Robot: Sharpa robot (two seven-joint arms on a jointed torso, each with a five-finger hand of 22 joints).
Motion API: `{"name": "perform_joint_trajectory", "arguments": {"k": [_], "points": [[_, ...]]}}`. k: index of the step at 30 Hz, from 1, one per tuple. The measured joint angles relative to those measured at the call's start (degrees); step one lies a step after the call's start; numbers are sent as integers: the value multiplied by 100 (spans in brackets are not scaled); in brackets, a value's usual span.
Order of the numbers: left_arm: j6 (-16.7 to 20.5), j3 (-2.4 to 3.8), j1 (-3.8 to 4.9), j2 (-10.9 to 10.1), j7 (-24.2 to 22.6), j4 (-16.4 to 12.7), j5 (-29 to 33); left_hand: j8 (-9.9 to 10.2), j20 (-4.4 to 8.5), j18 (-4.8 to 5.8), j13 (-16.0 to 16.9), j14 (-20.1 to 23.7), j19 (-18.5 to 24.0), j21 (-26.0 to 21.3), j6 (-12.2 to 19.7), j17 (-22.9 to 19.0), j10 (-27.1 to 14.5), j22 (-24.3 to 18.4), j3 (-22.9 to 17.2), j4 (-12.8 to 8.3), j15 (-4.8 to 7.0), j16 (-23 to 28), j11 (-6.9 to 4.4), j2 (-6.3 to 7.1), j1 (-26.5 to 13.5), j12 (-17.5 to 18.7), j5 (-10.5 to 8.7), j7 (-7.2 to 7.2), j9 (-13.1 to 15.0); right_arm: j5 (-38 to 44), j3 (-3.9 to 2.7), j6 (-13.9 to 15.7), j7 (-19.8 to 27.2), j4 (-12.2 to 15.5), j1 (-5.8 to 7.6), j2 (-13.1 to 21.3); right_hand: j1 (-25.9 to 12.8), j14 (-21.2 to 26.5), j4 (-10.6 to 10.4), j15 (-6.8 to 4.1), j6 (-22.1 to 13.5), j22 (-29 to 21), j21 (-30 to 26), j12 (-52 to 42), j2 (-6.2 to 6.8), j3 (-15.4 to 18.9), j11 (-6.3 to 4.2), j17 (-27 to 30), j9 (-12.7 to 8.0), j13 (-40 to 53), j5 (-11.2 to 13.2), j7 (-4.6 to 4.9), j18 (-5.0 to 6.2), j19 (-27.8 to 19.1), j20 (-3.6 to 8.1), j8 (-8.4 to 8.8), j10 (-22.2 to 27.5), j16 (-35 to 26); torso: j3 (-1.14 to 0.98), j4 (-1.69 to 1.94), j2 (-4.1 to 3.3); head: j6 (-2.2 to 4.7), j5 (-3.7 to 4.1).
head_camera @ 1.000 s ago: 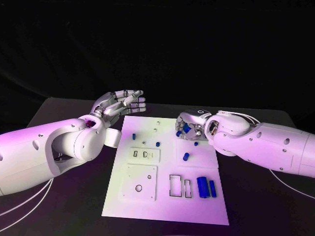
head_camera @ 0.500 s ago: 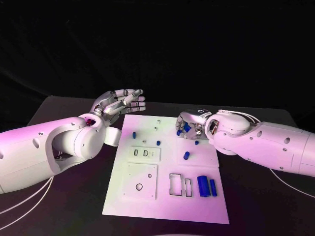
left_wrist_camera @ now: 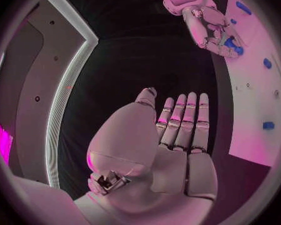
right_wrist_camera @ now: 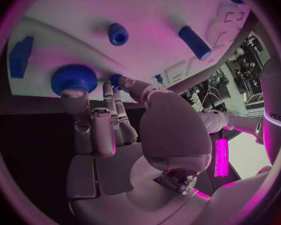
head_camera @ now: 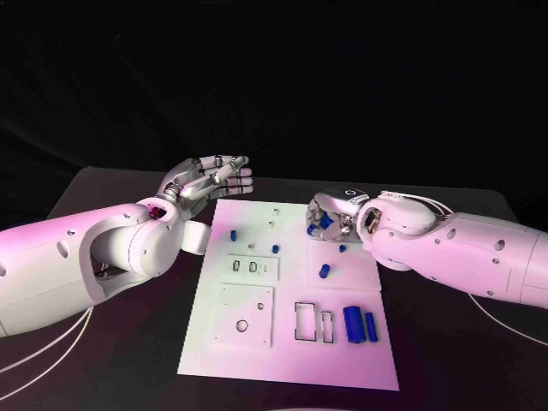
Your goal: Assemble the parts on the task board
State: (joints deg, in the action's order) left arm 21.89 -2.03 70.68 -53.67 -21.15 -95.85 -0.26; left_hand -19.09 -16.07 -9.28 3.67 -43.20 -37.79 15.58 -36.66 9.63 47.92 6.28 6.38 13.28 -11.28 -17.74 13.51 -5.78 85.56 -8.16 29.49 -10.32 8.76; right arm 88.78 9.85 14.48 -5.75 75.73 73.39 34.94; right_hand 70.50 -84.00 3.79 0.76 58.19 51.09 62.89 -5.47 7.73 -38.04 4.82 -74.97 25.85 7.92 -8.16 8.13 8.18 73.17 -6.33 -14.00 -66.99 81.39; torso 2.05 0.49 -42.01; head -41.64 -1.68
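The white task board (head_camera: 293, 342) lies in the middle of the table. My right hand (head_camera: 329, 219) is curled down over the board's far right part. Its fingertips (right_wrist_camera: 75, 102) hold a blue knurled round part (right_wrist_camera: 74, 78) against the board, and the thumb tip meets a small blue peg (right_wrist_camera: 115, 78) beside it. My left hand (head_camera: 207, 179) hovers open and flat off the board's far left corner, holding nothing. On the board lie a blue cylinder (head_camera: 324, 272), small pegs (head_camera: 234, 235) and two blue blocks (head_camera: 352, 325) near the front.
Rectangular slots (head_camera: 309, 323) and a square plate with holes (head_camera: 246, 315) mark the board's near half. A blue ring (right_wrist_camera: 118, 34) and a blue cylinder (right_wrist_camera: 195, 42) lie just in front of the right hand. Bare black table (head_camera: 472, 360) runs along both sides of the board.
The right hand's fingers have shifted very slightly over the blue round part. The left hand and the loose parts have stayed where they were.
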Motion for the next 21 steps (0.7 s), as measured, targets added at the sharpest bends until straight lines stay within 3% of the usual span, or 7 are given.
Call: {"name": "perform_joint_trajectory", "arguments": {"k": [12,21], "points": [[-1,1,3,-23,11,-25,0,0,0,0,0,20,0,0,0,5,-21,0,-24,24,-20,0,-21,23,23,0,0,0,4,-2,-15,376,-104,133,39,-41,16,-4,24,-37,-1,81,47,6,-14,-24,-12,1,0,-3,46,1,-21,20,20,-14,-27,61,0,3,-23,-18,-34],[-3,7,7,-49,14,-88,0,-32,0,0,0,20,0,0,0,4,-21,0,-39,8,-20,0,-21,23,23,0,0,0,4,12,-52,697,-228,-7,102,-270,16,-4,9,-37,-7,96,46,6,-13,-40,-11,1,0,-6,55,5,-22,20,20,-11,-27,61,10,32,-65,-18,-36]]}}
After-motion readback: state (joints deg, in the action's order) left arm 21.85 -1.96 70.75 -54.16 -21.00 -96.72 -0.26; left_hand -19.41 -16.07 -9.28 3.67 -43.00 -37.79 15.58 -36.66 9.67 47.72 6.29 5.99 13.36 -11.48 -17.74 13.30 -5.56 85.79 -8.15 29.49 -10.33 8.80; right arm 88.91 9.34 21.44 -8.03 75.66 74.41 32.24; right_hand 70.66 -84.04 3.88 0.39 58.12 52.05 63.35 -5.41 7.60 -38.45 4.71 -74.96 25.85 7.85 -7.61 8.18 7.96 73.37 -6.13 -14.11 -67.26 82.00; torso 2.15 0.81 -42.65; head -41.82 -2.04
